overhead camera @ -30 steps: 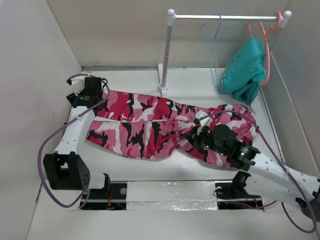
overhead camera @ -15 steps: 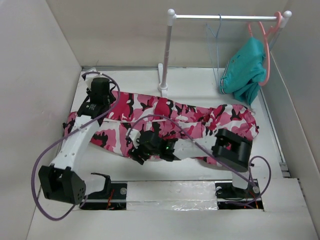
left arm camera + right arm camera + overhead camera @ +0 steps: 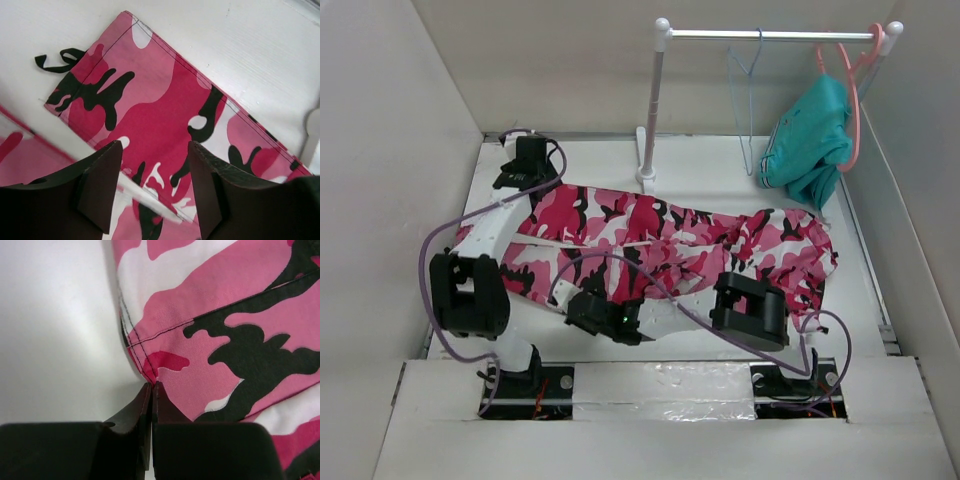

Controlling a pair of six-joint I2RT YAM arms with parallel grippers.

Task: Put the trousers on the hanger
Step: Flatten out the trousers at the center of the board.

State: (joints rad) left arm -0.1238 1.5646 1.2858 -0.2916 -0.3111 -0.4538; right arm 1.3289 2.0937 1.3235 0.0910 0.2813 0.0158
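Note:
The pink, white and black camouflage trousers (image 3: 660, 235) lie spread across the table. The pale-blue hanger (image 3: 748, 110) hangs on the rail at the back. My left gripper (image 3: 525, 178) hovers over the far-left end of the trousers; in the left wrist view it (image 3: 155, 150) is open above the fabric (image 3: 155, 95), near a black loop (image 3: 57, 57). My right gripper (image 3: 582, 308) is at the front-left hem. In the right wrist view it (image 3: 152, 385) is shut, its tips pinching the hem corner of the trousers (image 3: 215, 360).
A white rack (image 3: 655, 100) with a rail stands at the back, its foot just behind the trousers. A coral-pink hanger (image 3: 855, 110) carries a teal garment (image 3: 810, 135) at the rail's right end. White walls enclose the table on three sides.
My right gripper has moved from the trousers' right-middle leftward and nearer, to the front-left hem. My left arm has reached a little further back and to the right, and its gripper has shifted to the back-left end of the trousers.

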